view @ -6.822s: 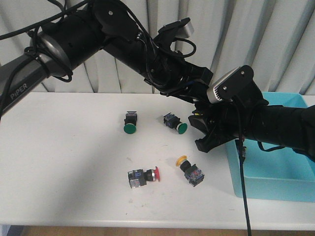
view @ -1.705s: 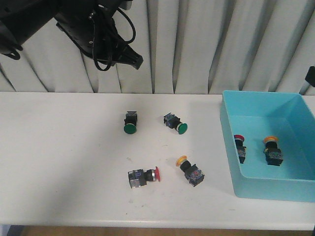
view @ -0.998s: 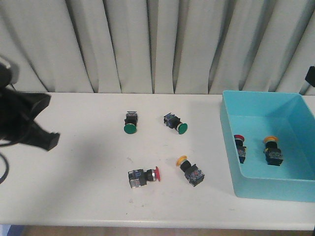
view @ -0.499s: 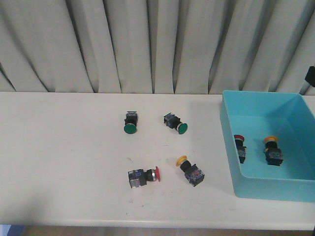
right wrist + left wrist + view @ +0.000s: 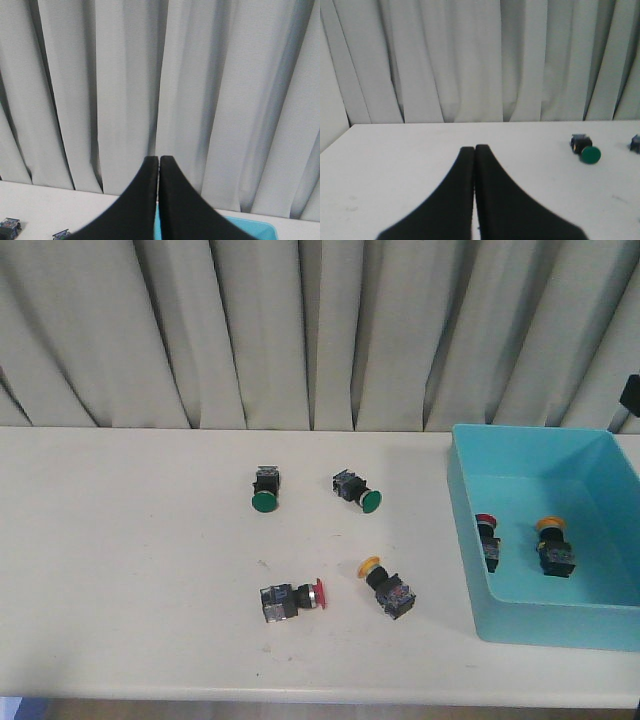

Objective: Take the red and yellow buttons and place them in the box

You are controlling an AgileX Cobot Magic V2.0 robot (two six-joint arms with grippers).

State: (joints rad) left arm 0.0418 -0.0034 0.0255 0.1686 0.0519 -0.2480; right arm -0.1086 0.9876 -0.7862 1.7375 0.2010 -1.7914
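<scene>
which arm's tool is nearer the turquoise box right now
Right. The shut right tool hangs well above the level of the turquoise plastic box. The shut left tool sits over the white table, well away from the green-capped buttons.

The right gripper (image 5: 158, 159), its two black fingers (image 5: 142, 200) pressed together with only a thin seam between them and nothing held, rises from the bottom centre of the frame against pale grey pleated curtains (image 5: 100, 75). Behind the fingers, a strip of the turquoise box (image 5: 250, 229) shows at lower right. At lower left, on the white table (image 5: 45, 205), two small dark switch bodies (image 5: 10, 226) sit near the frame's edge, their cap colours not visible.
</scene>
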